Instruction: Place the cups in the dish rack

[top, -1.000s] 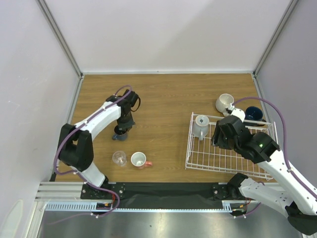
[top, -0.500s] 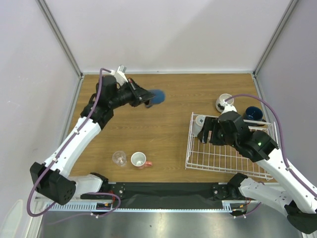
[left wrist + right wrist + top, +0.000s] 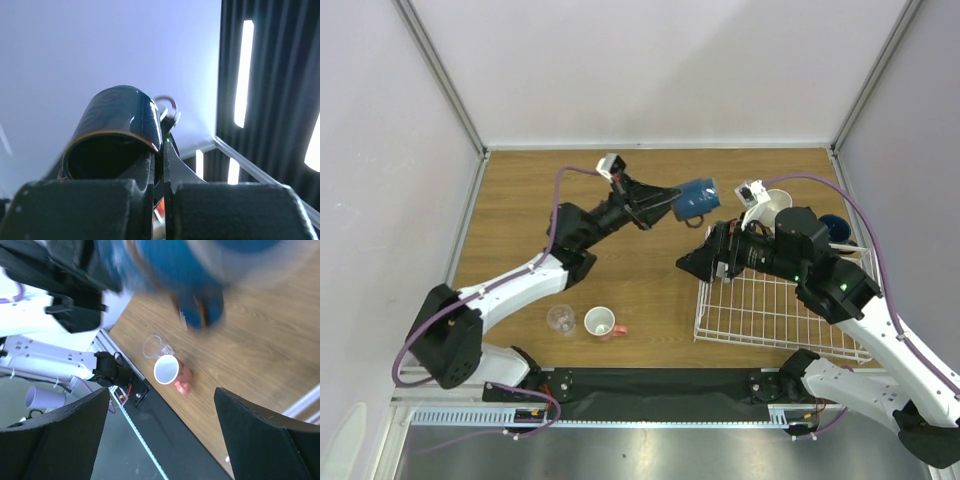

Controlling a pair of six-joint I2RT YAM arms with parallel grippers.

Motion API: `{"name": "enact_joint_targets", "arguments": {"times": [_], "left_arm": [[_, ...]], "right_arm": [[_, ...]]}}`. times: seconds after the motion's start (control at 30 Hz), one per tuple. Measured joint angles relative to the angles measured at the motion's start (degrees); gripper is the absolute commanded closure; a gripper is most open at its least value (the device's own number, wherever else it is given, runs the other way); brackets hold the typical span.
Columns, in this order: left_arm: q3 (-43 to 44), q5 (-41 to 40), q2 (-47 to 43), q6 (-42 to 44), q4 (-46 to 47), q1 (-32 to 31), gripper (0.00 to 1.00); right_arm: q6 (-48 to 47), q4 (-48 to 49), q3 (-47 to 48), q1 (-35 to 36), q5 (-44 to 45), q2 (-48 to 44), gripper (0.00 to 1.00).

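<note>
My left gripper (image 3: 667,203) is shut on the rim of a dark blue mug (image 3: 696,199), holding it in the air left of the dish rack (image 3: 775,318). In the left wrist view one finger sits inside the dark blue mug (image 3: 112,132) and the other outside its wall, the left gripper (image 3: 159,146) pinched tight. My right gripper (image 3: 692,265) stands open at the rack's left edge, just below the mug. From the right wrist the dark blue mug (image 3: 200,275) is a blur above the open right gripper (image 3: 161,390). A pink cup (image 3: 602,322) and a clear glass (image 3: 560,318) stand near the front.
A cream-white mug (image 3: 775,203) and another dark blue cup (image 3: 836,228) stand on the table behind the rack, partly hidden by my right arm. The right wrist view also shows the pink cup (image 3: 170,372), the clear glass (image 3: 152,346) and the table's black front edge (image 3: 165,440).
The left arm lifted the dark blue mug off the table and swung it right, towards the rack. The right gripper opened and turned left, out over the rack's left edge.
</note>
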Motion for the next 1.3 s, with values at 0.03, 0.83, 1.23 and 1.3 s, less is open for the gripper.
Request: {"name": "enact_joint_targets", "arguments": {"times": [0.03, 0.83, 1.23, 1.3], "left_arm": [[0.39, 0.02, 0.96, -1.38, 1.88, -1.42, 1.00], [3.17, -5.55, 8.24, -6.71, 10.62, -9.35, 1.00], [3.74, -3.89, 8.02, -6.71, 10.64, -9.25, 0.99], [4.02, -3.76, 8.02, -6.69, 10.60, -9.25, 1.00]], "right_arm": [[-0.76, 1.05, 0.00, 0.00, -0.79, 0.07, 0.09], [-4.92, 7.56, 0.63, 0.00, 2.01, -3.89, 0.38], [-4.94, 4.13, 0.61, -0.04, 4.28, -8.09, 0.29], [-4.92, 3.78, 0.61, -0.09, 4.28, -7.89, 0.30]]}}
